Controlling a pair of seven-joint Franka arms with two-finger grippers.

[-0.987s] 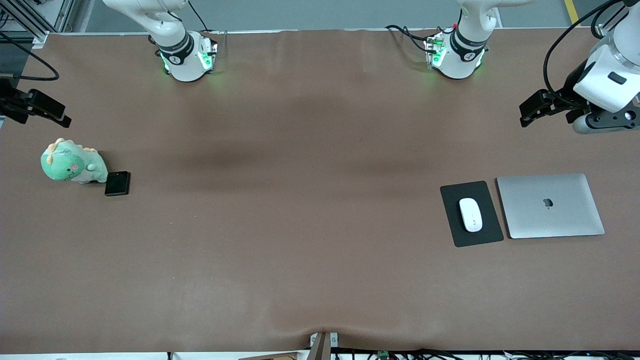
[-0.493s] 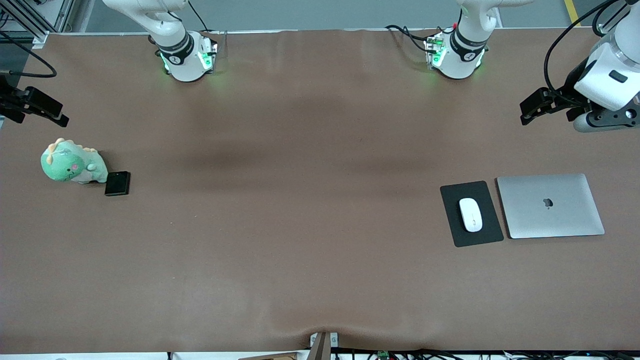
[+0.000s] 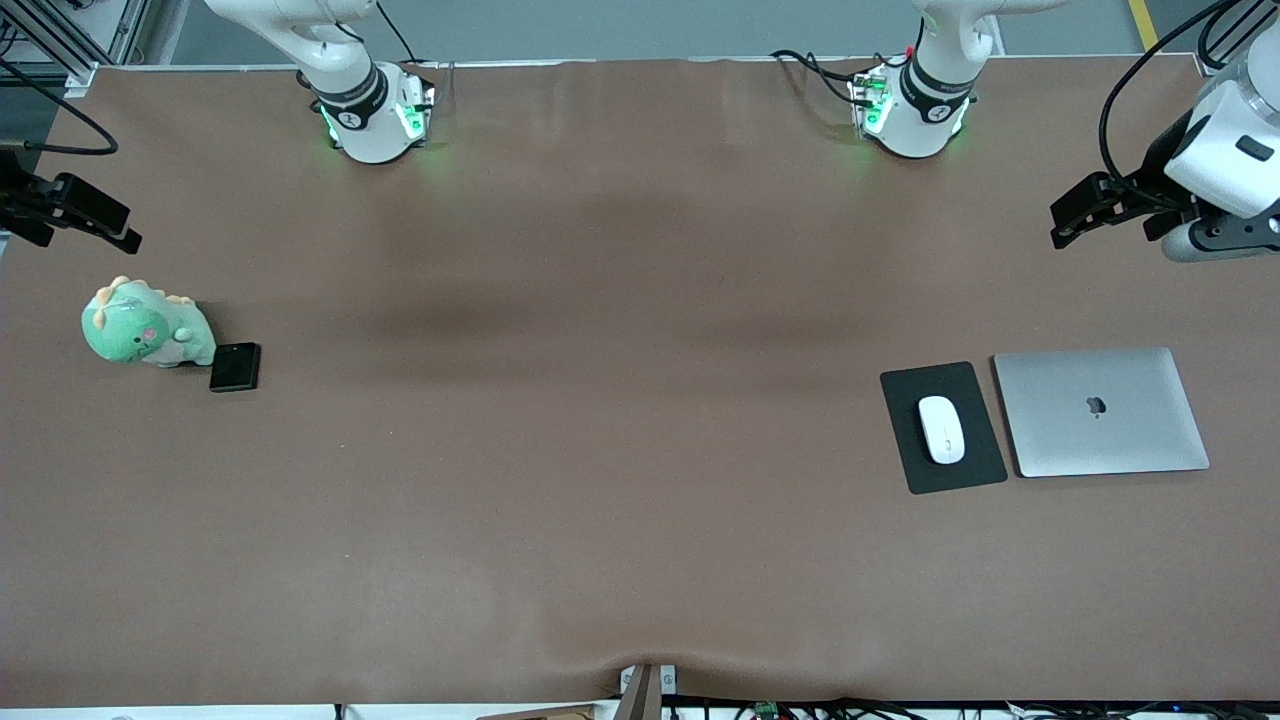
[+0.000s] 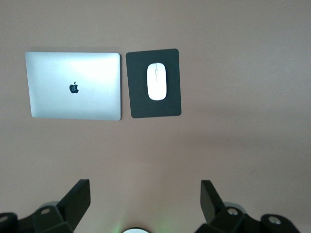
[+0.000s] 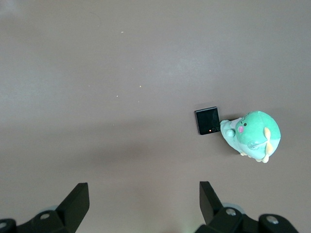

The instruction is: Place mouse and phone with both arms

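The white mouse [image 3: 941, 429] lies on a dark pad [image 3: 905, 400] toward the left arm's end of the table; the left wrist view shows the mouse [image 4: 156, 81] lengthwise on it. The small black phone [image 3: 235, 367] lies flat against a plush toy toward the right arm's end, and the right wrist view shows the phone [image 5: 207, 120] with its camera dots. My left gripper [image 3: 1057, 228] hangs open and empty over bare table; the left gripper [image 4: 145, 189] is high above it. My right gripper [image 3: 130, 230] hangs open over bare table, and the right gripper [image 5: 144, 190] is empty too.
A green dinosaur plush [image 3: 145, 325] touches the phone; the plush [image 5: 252, 133] also shows from the right wrist. A closed silver laptop [image 3: 1100, 410] lies beside the pad, a narrow gap between them. The brown table cover [image 3: 600, 450] runs wide between the two groups.
The left gripper has drifted a little toward the left arm's end of the table and slightly up. The right gripper has barely shifted. Mouse and phone have not moved.
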